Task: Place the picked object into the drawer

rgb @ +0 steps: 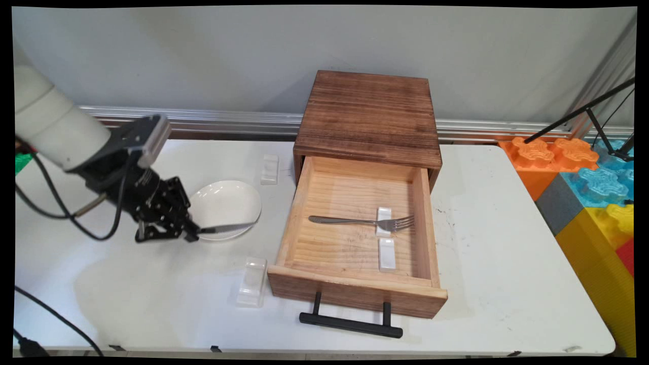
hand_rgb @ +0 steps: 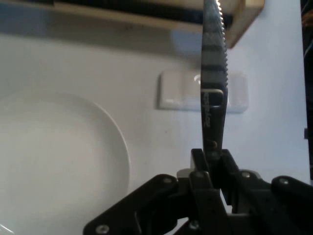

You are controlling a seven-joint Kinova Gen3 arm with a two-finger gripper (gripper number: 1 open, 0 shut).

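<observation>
Two views of a white table (rgb: 481,284). From above the near side, the black gripper (rgb: 195,234) hangs low at the left, its fingers clamped on the handle of a serrated knife (rgb: 230,227) whose blade lies level over the near rim of a white plate (rgb: 223,203). Right of the plate stands a wooden box (rgb: 367,114) with its drawer (rgb: 355,296) pulled out toward the camera, a black bar handle (rgb: 350,325) at its front. Inside the drawer a fork (rgb: 362,221) rests with its neck on one small white rest (rgb: 384,221); a second white rest (rgb: 387,253) lies just nearer. Another white rest (rgb: 252,281) sits on the table by the drawer's left front corner, and one more (rgb: 269,169) beside the box's left side.

From the hand, the gripper (hand_rgb: 213,169) is shut tight on the knife (hand_rgb: 213,68), blade pointing up the frame with its teeth to the right. The plate (hand_rgb: 58,161) fills the left, and a white rest (hand_rgb: 181,91) lies behind the blade, with the wooden drawer (hand_rgb: 244,19) beyond.
</observation>
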